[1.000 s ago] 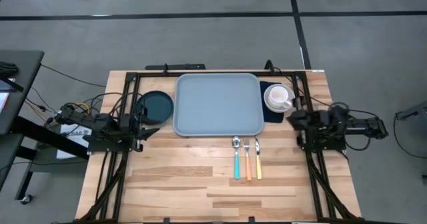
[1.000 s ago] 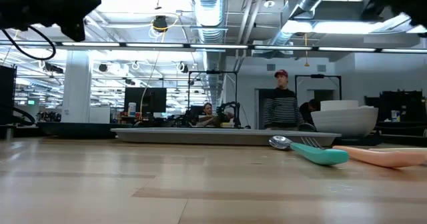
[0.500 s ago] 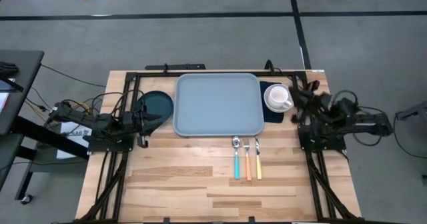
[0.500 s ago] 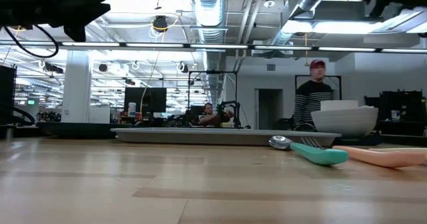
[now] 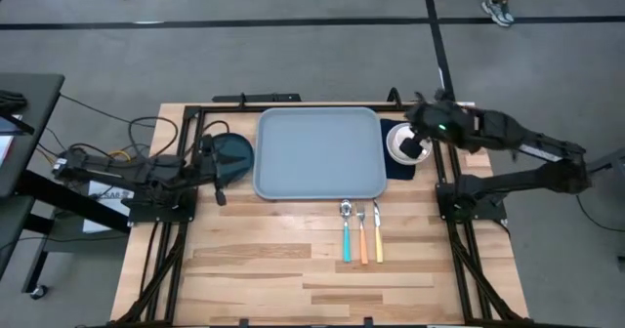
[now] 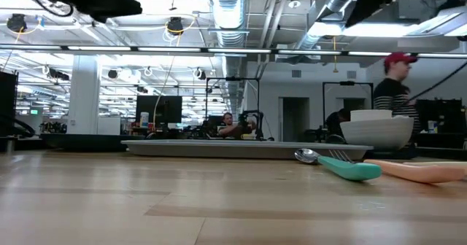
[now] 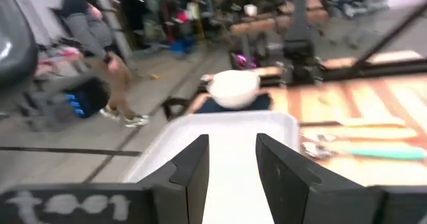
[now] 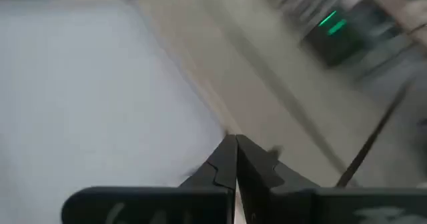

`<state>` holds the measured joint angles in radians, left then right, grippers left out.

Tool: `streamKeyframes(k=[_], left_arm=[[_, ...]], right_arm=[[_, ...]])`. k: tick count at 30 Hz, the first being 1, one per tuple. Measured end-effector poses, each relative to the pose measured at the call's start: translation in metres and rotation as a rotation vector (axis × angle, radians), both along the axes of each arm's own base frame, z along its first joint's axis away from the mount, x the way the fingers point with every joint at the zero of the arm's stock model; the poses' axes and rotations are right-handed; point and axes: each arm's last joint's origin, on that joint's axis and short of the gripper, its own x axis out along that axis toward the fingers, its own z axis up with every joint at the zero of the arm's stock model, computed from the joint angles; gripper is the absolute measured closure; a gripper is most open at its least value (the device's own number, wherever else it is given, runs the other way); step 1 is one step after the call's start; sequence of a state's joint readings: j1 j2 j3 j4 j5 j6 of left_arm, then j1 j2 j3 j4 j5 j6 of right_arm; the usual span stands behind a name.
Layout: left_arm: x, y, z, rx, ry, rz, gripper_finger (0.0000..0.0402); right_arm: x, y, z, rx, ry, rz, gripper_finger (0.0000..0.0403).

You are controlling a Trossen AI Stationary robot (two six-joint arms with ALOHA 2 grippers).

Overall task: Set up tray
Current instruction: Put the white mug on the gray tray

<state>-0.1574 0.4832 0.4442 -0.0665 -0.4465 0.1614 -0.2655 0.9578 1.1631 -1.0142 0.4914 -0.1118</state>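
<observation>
I see a matt, smooth plastic tray (image 5: 318,152) on a surface (image 5: 293,269) of pale, faintly glossy wood planks. The cup (image 5: 404,143) looks like glossy white ceramic, and the cutlery (image 5: 360,232) pairs shiny metal heads with matt plastic handles.

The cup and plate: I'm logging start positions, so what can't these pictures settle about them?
- Cup, high view: right gripper overhangs it; contact unclear.
- Plate, high view: left gripper covers its edge.
- Right wrist view: motion-blurred, no cup or plate identifiable.
- Napkin: partly hidden under the cup.
</observation>
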Motion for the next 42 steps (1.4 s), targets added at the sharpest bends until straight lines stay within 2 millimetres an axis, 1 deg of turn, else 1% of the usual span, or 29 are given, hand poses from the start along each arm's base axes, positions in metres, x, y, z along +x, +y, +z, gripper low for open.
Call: streamKeyframes(k=[2, 5, 7, 9, 11, 16, 21, 24, 29, 33, 38, 42], left_arm=[[0.002, 0.001, 0.004, -0.023, 0.018, -0.068, 0.0287], [0.004, 0.001, 0.005, -0.054, 0.037, -0.172, 0.0287], [0.005, 0.002, 0.005, -0.068, 0.046, -0.231, 0.0287], [0.005, 0.002, 0.004, -0.08, 0.05, -0.268, 0.0287], [0.006, 0.002, 0.004, -0.099, 0.051, -0.274, 0.0287], [0.008, 0.003, 0.003, -0.131, 0.056, -0.255, 0.0287], [0.011, 0.003, 0.001, -0.137, 0.067, -0.254, 0.0287], [0.012, 0.003, 0.001, -0.136, 0.066, -0.254, 0.0287], [0.014, 0.002, -0.001, -0.137, 0.082, -0.254, 0.0287], [0.015, 0.002, -0.001, -0.139, 0.088, -0.253, 0.0287], [0.016, 0.002, -0.001, -0.139, 0.089, -0.253, 0.0287], [0.016, 0.002, -0.002, -0.139, 0.09, -0.253, 0.0287]], right_arm=[[0.003, -0.007, -0.002, 0.093, 0.126, 0.069, 0.0403], [0.004, -0.016, -0.008, 0.23, 0.277, 0.222, 0.0403], [0.004, -0.022, -0.014, 0.299, 0.334, 0.314, 0.0403], [0.003, -0.029, -0.017, 0.352, 0.34, 0.35, 0.0403], [0.002, -0.039, -0.019, 0.383, 0.316, 0.318, 0.0403], [-0.001, -0.059, -0.024, 0.446, 0.271, 0.143, 0.0403], [0.0, -0.074, -0.042, 0.522, 0.309, 0.06, 0.0398], [0.005, -0.08, -0.054, 0.567, 0.346, 0.036, 0.0378], [0.016, -0.088, -0.071, 0.621, 0.408, 0.033, 0.0327], [0.024, -0.088, -0.08, 0.652, 0.459, 0.052, 0.03], [0.035, -0.086, -0.087, 0.665, 0.486, 0.071, 0.0289], [0.043, -0.087, -0.094, 0.694, 0.467, 0.001, 0.0289]])
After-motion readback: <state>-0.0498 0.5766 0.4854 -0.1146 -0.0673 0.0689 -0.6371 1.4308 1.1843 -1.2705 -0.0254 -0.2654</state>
